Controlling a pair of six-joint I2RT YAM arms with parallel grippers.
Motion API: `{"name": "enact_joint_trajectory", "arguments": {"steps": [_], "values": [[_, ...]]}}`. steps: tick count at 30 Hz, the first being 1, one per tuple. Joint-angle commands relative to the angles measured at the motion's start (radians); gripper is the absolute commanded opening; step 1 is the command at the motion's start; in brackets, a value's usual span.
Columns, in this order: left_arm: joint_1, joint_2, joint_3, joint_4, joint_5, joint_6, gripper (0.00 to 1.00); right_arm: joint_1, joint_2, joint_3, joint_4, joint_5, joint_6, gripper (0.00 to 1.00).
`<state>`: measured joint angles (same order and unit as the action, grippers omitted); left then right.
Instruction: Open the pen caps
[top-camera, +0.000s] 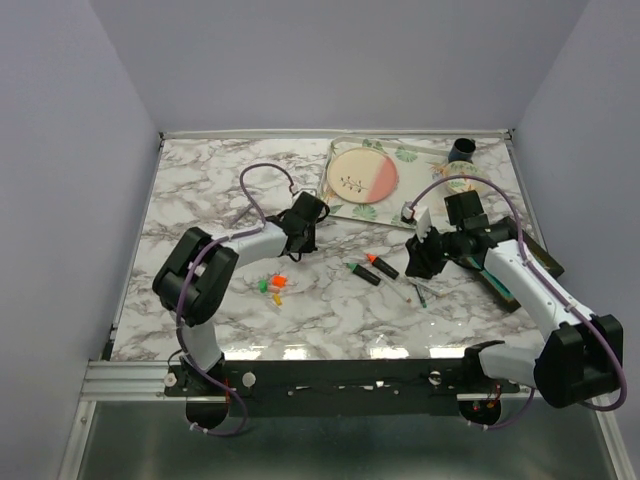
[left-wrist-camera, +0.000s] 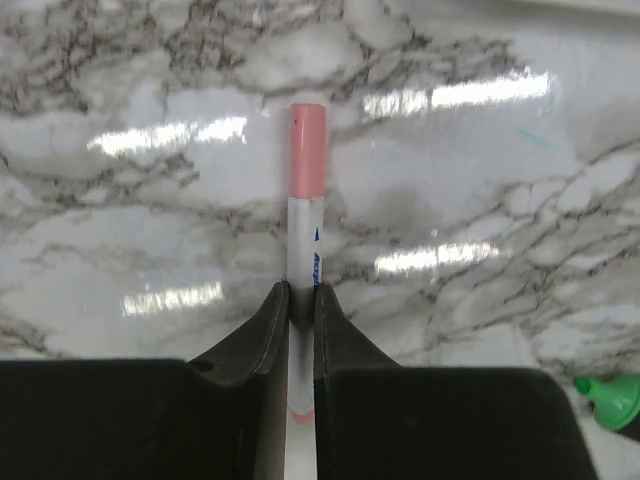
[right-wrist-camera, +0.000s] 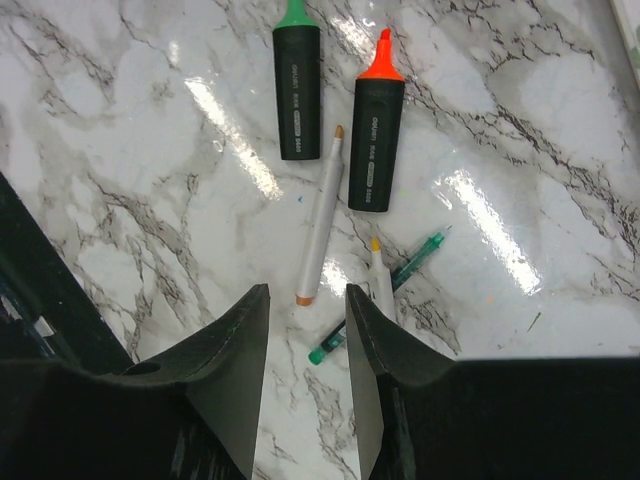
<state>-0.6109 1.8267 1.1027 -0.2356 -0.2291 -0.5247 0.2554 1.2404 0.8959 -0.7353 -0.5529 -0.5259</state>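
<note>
Where lilac walls (top-camera: 70, 150) enclose glossy marble table (top-camera: 200, 190), left pincer (left-wrist-camera: 302, 292) grips pen (left-wrist-camera: 303, 232).

In the left wrist view, the white pen's (left-wrist-camera: 303, 245) lower barrel is hidden at bottom centre between the fingers of the left gripper (left-wrist-camera: 301, 288), and a green piece (left-wrist-camera: 612, 398) at lower right is cut off by the frame edge. In the right wrist view, a yellow-tipped pen (right-wrist-camera: 377, 272) is half hidden at lower centre behind a finger (right-wrist-camera: 378, 345) of the right gripper (right-wrist-camera: 306, 292). In the top view, the loose caps (top-camera: 275, 287) left of centre are small but visible.
</note>
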Motion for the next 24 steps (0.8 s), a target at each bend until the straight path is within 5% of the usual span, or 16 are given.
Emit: {"name": "enact_joint_trajectory", "arguments": {"steps": [1, 6, 12, 14, 16, 24], "values": [[-0.039, -0.193, -0.214, 0.180, 0.124, -0.093, 0.00, 0.004, -0.085, -0.009, -0.009, -0.160, -0.039, 0.44], [-0.096, -0.364, -0.412, 0.566, 0.287, -0.294, 0.00, 0.004, -0.142, -0.020, 0.017, -0.291, -0.017, 0.45], [-0.231, -0.386, -0.488, 0.916, 0.255, -0.467, 0.00, 0.005, -0.145, -0.031, 0.072, -0.438, 0.070, 0.51], [-0.282, -0.371, -0.469, 0.981, 0.234, -0.498, 0.00, 0.007, -0.142, -0.046, 0.094, -0.476, 0.096, 0.58], [-0.306, -0.339, -0.443, 1.055, 0.188, -0.547, 0.00, 0.004, -0.137, -0.057, 0.125, -0.489, 0.139, 0.77], [-0.426, -0.238, -0.336, 1.130, 0.018, -0.583, 0.00, 0.005, -0.105, -0.051, 0.226, -0.352, 0.341, 0.81]]}}
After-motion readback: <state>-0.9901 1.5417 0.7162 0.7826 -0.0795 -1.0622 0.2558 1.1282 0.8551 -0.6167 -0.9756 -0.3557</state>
